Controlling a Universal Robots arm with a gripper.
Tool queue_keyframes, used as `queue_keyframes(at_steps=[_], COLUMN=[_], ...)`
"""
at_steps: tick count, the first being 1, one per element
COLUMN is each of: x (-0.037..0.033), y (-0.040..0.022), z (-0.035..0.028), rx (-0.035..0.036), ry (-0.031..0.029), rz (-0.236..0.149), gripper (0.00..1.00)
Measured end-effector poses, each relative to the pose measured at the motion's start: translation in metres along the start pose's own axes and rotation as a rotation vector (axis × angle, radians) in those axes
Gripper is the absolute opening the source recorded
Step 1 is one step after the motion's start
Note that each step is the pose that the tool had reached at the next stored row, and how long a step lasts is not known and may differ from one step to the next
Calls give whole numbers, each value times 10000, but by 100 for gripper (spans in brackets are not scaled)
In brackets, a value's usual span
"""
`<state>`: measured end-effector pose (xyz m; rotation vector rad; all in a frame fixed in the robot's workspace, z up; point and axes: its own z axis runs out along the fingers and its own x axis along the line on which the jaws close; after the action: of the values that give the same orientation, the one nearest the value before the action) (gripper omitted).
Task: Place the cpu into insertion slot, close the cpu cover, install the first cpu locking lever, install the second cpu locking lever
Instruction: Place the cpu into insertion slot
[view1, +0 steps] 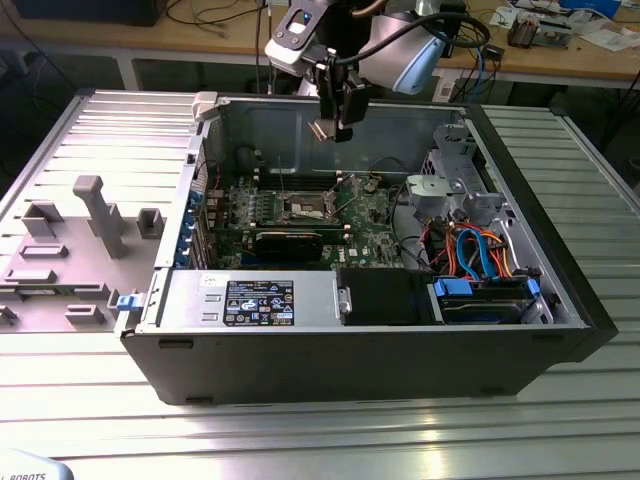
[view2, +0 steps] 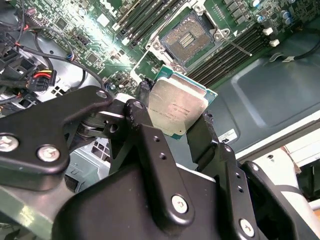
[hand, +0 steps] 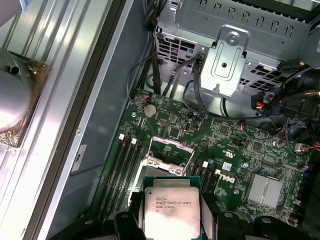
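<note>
My gripper (view1: 336, 126) hangs above the open computer case, shut on the cpu (view1: 322, 129), a flat square chip with a dull silver top. In both wrist views the cpu (view2: 177, 106) (hand: 171, 206) sits clamped by its edges between the black fingers (view2: 143, 114). It is held in the air, clear of the green board. Below it lies the insertion slot (view2: 188, 37) (view1: 305, 207), its dark contact field exposed inside a silver rim. The cpu cover (hand: 172, 139), a thin silver frame, appears raised beside the slot. A thin locking lever (view2: 241, 49) sticks out next to the slot.
Memory slots (view2: 227, 55) flank the socket. A short black module lies in front of it. A silver drive cage (view1: 450, 185) and orange and blue cables (view1: 478, 250) fill the exterior view's right. A grey fixture plate (view1: 80, 235) lies outside the case.
</note>
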<state>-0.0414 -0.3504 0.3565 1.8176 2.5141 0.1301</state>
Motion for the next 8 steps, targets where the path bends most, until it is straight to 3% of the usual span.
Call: queue_keyframes(at_steps=[8], x=[0], y=[0], z=[0], rx=[-1], ry=[-7], rz=[76], gripper=[55])
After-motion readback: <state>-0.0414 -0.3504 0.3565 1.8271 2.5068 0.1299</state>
